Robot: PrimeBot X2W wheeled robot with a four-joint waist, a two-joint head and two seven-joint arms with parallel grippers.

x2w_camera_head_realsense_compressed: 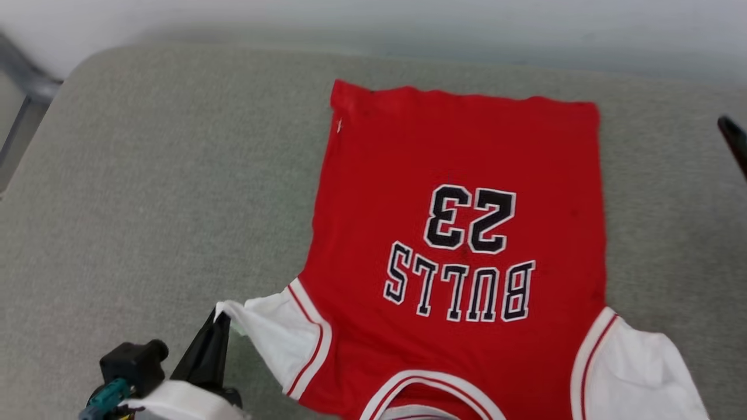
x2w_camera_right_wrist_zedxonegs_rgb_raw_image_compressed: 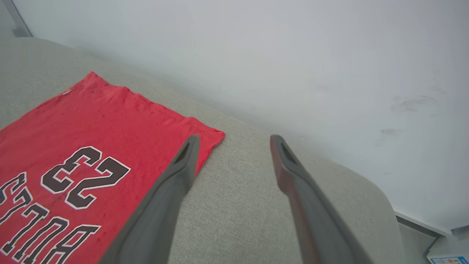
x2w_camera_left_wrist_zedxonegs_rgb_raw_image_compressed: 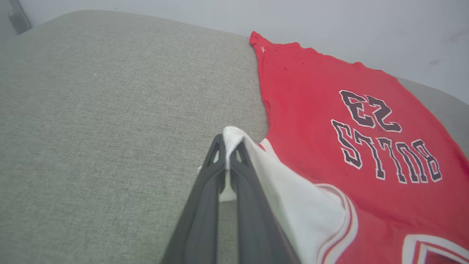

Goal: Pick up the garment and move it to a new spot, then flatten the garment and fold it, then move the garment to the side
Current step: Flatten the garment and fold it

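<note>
Red jersey cloth, white at the short sleeves: the garment (x2w_camera_head_realsense_compressed: 461, 175) lies flat on the grey woven surface (x2w_camera_head_realsense_compressed: 146, 175), lettering side up, somewhat right of the middle. Its long axis runs near to far. The striped collar (x2w_camera_head_realsense_compressed: 429, 388) points to the near edge and the straight hem (x2w_camera_head_realsense_compressed: 467, 98) to the far edge, so the black, white-outlined lettering (x2w_camera_head_realsense_compressed: 461, 280) reads upside down in the head view.

The right sleeve (x2w_camera_head_realsense_compressed: 636, 361) lies spread at the near right. The left sleeve (x2w_camera_head_realsense_compressed: 280, 332) is drawn out leftward from the body to the left pincer (x2w_camera_head_realsense_compressed: 217, 319) at the near left.

The left wrist view gives the detail of that grip: the two dark fingers (x2w_camera_left_wrist_zedxonegs_rgb_raw_image_compressed: 205, 205) are pressed together on the outer edge of the left sleeve, and a small white fold stands out past their tips. The striped sleeve trim runs just right of them.

The right wrist view gives the far right end of the scene. The right pincer (x2w_camera_right_wrist_zedxonegs_rgb_raw_image_compressed: 235, 138) has its jaws wide apart with nothing between them, and bare surface shows through the gap, beside the far right corner of the hem. Its tips are well above the surface. A pale wall (x2w_camera_right_wrist_zedxonegs_rgb_raw_image_compressed: 293, 55) rises just beyond the far edge
</note>
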